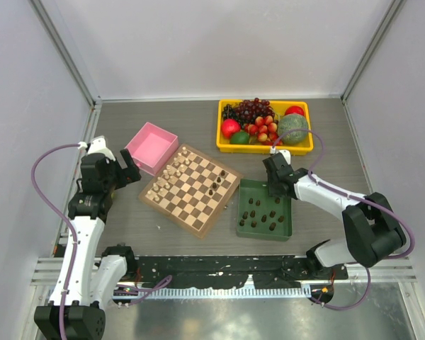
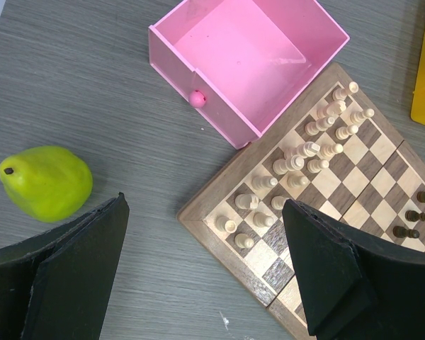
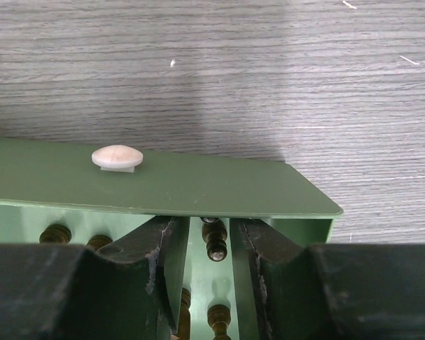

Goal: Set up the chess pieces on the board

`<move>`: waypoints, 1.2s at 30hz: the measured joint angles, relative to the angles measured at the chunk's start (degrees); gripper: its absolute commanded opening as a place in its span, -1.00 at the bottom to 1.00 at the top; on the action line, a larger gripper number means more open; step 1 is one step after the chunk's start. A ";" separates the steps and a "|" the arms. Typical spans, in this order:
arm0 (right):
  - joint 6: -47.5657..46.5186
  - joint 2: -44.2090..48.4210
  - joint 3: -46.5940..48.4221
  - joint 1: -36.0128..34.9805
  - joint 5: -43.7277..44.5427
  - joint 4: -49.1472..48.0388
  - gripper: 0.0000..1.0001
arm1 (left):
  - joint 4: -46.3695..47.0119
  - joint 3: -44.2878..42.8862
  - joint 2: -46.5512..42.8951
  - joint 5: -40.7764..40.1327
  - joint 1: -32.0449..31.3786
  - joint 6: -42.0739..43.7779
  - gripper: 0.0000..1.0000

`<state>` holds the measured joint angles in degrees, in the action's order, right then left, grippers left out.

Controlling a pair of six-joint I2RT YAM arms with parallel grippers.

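The board [image 1: 191, 190] lies turned at an angle in the middle of the tabletop [image 1: 120, 127], with the pink box [image 1: 151, 147] touching its far-left edge and the green tray [image 1: 264, 209] just beside its right corner. Cream pieces [image 1: 168, 177] fill two rows along the board's left side. A few of the chess pieces [image 1: 216, 185] already stand near its right side. The rest stand scattered in the green tray.

The right pincer [image 1: 275, 188] reaches down into the far end of that tray. In the right wrist view its fingers [image 3: 170, 255] are narrowly spread, and a single dark piece [image 3: 214, 244] stands upright between them with a sliver of green showing on its left. A pale knob [image 3: 117, 157] sits on the tray's rim just beyond.

The left pincer [image 1: 132, 170] hangs above the tabletop by the board's left corner, spread wide and holding nothing. In its wrist view a green pear [image 2: 46, 180] lies on the tabletop beside it. A yellow tray of fruit [image 1: 265, 126] sits at the far side.
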<state>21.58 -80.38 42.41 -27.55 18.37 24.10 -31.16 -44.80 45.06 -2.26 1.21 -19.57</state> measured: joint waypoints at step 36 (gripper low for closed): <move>0.00 -1.27 -0.02 0.28 -0.20 -0.24 -0.55 | 0.00 0.00 0.09 0.26 0.00 0.00 0.98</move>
<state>21.58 -81.65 42.39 -27.27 18.17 23.86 -31.16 -44.80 45.15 -2.00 1.21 -19.57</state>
